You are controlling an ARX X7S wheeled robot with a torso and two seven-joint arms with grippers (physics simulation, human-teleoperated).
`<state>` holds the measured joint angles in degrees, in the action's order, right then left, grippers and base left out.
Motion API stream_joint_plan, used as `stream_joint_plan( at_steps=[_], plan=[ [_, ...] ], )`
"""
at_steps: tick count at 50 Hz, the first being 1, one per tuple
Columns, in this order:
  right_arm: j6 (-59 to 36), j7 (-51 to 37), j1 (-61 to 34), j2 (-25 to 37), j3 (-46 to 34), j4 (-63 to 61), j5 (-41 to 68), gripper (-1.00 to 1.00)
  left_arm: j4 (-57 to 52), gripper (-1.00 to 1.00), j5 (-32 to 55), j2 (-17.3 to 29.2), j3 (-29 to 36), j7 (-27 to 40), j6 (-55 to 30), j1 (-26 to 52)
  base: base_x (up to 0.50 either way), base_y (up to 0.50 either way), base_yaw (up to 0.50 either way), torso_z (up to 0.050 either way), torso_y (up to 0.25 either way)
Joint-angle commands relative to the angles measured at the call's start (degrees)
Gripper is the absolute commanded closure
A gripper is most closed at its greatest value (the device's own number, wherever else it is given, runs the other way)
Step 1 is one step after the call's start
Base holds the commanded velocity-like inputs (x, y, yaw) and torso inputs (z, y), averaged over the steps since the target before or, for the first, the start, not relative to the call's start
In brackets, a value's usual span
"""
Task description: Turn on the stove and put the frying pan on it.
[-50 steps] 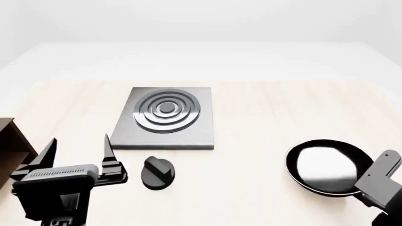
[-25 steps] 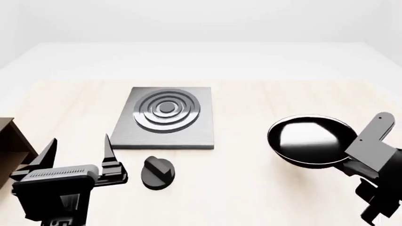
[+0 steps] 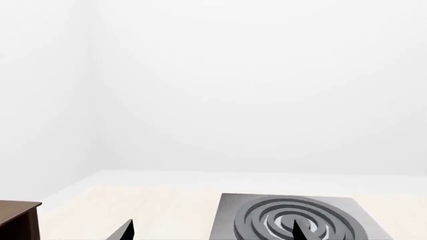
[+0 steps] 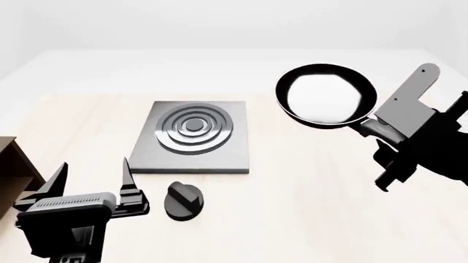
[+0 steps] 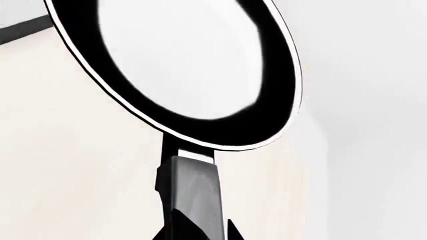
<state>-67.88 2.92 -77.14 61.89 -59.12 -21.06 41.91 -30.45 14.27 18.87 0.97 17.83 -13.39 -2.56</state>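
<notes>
Pan (image 4: pixel 326 94) held in the air by its handle, clamped in the right gripper (image 4: pixel 380 129), high above the table and to the right of the stove (image 4: pixel 194 137), well apart from it. Carrying step in hand, probably. Left gripper (image 4: pixel 91 183) with fingers spread, empty, low beside the knob (image 4: pixel 183 200), not touching it. Next: bring pan left and down, centred over the burner rings, kept level. Knob possibly not yet turned; cannot tell.
</notes>
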Motion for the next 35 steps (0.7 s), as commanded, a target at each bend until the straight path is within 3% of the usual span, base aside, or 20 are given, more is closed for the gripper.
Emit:
stream_joint_plan(
  at_steps=[1, 35],
  plan=[
    [6.6, -2.3, -3.0, -7.1, 2.2, 5.6, -7.2, 1.0, 0.4, -1.0, 0.1, 0.1, 0.0, 0.2, 0.2, 0.1, 0.0, 0.0, 0.0, 0.0, 0.0],
    [19.8, -0.7, -5.3, -28.2, 1.1, 24.9, -12.4, 1.0, 0.9, -1.0, 1.2, 0.5, -0.5, 0.9, 0.6, 0.2, 0.0, 0.0, 0.0, 0.0, 0.002]
  ],
)
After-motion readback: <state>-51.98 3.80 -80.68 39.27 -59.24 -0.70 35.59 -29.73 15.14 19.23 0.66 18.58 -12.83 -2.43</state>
